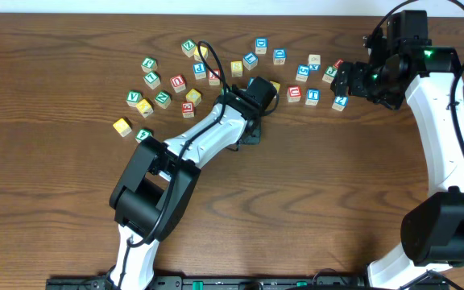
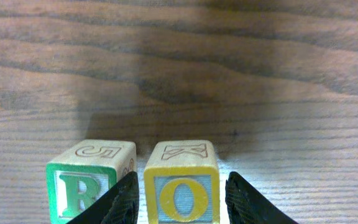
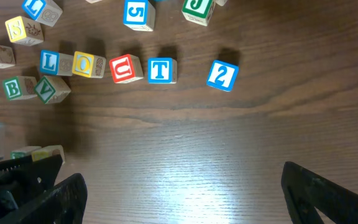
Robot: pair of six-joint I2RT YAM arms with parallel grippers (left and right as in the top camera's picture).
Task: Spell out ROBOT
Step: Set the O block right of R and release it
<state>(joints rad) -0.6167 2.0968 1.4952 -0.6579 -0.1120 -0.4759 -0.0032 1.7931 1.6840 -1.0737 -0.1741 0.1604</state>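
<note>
Two robot arms work over a wooden table (image 1: 312,201) strewn with lettered blocks. The left arm (image 1: 208,133) stretches from its base at the near edge diagonally out to mid-table, wrist angled down so that the left gripper (image 2: 182,202) sits low over the O block (image 2: 182,186). The right arm (image 1: 445,121) rises along the table's right side and bends inward at its upper joints, carrying its wrist well apart from the O block, off to the right. The left gripper's jaws straddle the O block, one finger (image 2: 120,202) in the slot on its left side and the other on its right. Thin gaps show between each finger and the block's faces, so the jaws stand apart rather than clamped. The right gripper (image 3: 182,177) hangs above bare wood with its jaws spread wide and nothing between them. The yellow-edged O block stands upright on the table, its letter facing the wrist camera. The green-edged R block (image 2: 79,186) stands just beside it on the left, also upright, with only the finger's width separating the two. The loose blocks (image 1: 176,84) lie scattered beyond the O block, toward the far edge. Among them, in the right wrist view, the T block (image 3: 161,70) sits in a short row of letters to the right of the O block. The green B block (image 3: 12,87) lies nearer the O block than the T does.
</note>
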